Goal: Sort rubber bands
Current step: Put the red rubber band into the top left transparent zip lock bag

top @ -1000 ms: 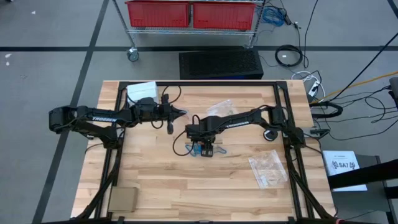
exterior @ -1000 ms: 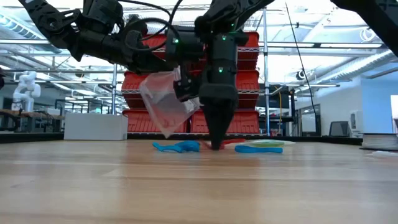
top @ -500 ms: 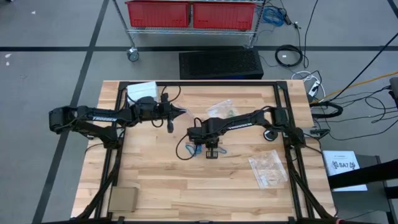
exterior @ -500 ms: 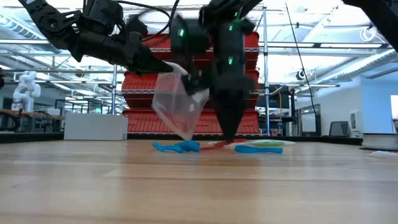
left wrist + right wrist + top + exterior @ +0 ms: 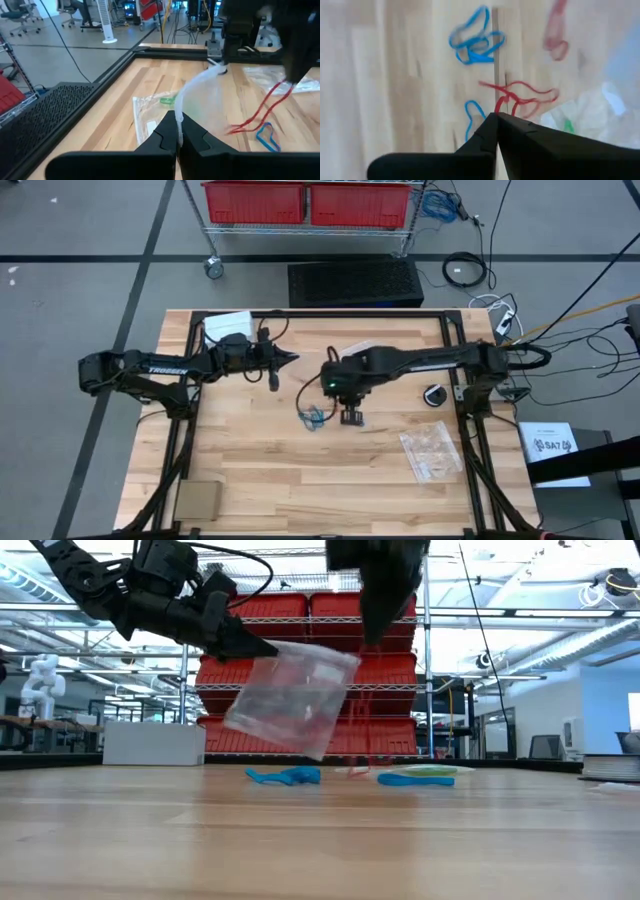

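Observation:
Red rubber bands (image 5: 366, 710) hang in long strands below my right gripper (image 5: 372, 638), which is shut on them high above the table's middle. Blue rubber bands (image 5: 290, 776) (image 5: 315, 418) lie on the wood below, with another blue one (image 5: 415, 780) beside them. A green band (image 5: 167, 101) lies in a clear bag flat on the table. My left gripper (image 5: 177, 131), left of the right one, is shut on a clear plastic bag (image 5: 292, 700) held in the air. My left gripper pinches the bag's upper edge (image 5: 178, 114) between its two fingers, coming about level from the table's left. The bag hangs ahead of and below the fingers, clear of the table. My right gripper pinches the red bands' upper ends (image 5: 501, 106) between its fingertips from above, pointing steeply down. The bands hang stretched below it; their lower ends (image 5: 362, 766) touch the wood.
More clear bags lie at the right near side (image 5: 430, 452) and the far middle (image 5: 355, 355). A white box (image 5: 228, 325) sits at the far left, a tan pad (image 5: 197, 502) at the near left corner, a black roll (image 5: 434, 395) at the right. A black frame (image 5: 320, 315) rims the table.
My right gripper has shut on the red rubber bands at the table top and gone up, drawing them into long hanging strands. The blue bands have stayed on the wood. The bag in my left gripper has swung out toward the right.

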